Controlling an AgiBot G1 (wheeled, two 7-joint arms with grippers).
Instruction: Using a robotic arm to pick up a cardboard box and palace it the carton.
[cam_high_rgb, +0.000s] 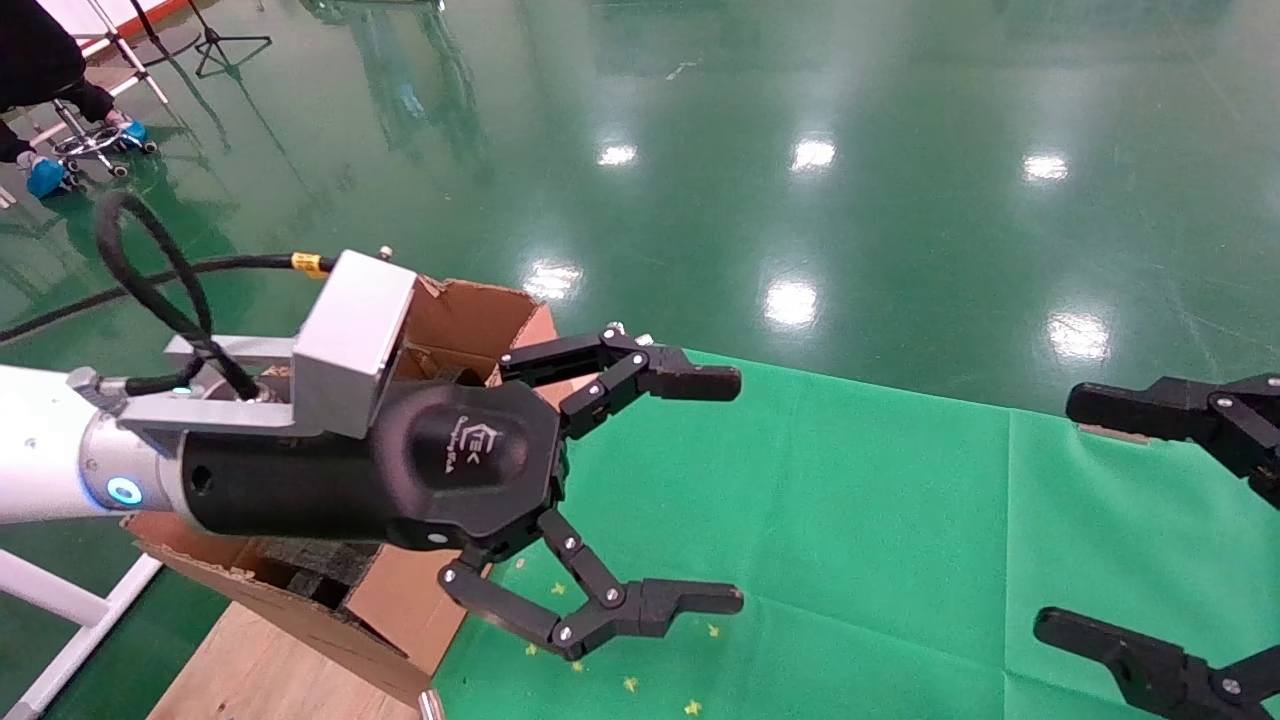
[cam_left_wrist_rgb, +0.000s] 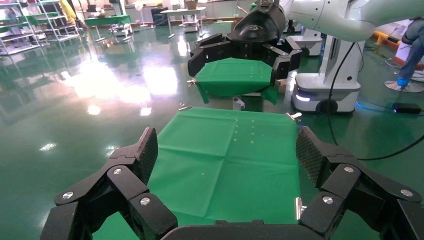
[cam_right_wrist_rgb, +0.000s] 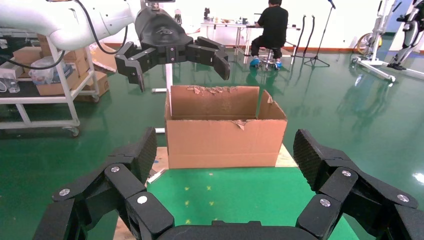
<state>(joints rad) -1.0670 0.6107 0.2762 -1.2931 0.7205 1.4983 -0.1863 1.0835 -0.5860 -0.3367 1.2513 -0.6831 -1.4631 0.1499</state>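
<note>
Grippers, left and right, gape beside carton.

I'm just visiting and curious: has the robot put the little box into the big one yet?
I can't tell. No small box shows in any view, and both hands are open and empty. The left hand hovers beside the carton, over the green cloth; the right hand hangs at the cloth's other side. The carton's inside is mostly hidden, so the box may already be in.

White left robotic arm, silver wrist, enters from 9 o'clock; its black linkage-finger gripper points toward 3 o'clock, fingers spread wide, empty. All-black right gripper at 3–4 o'clock, likewise spread.
</note>
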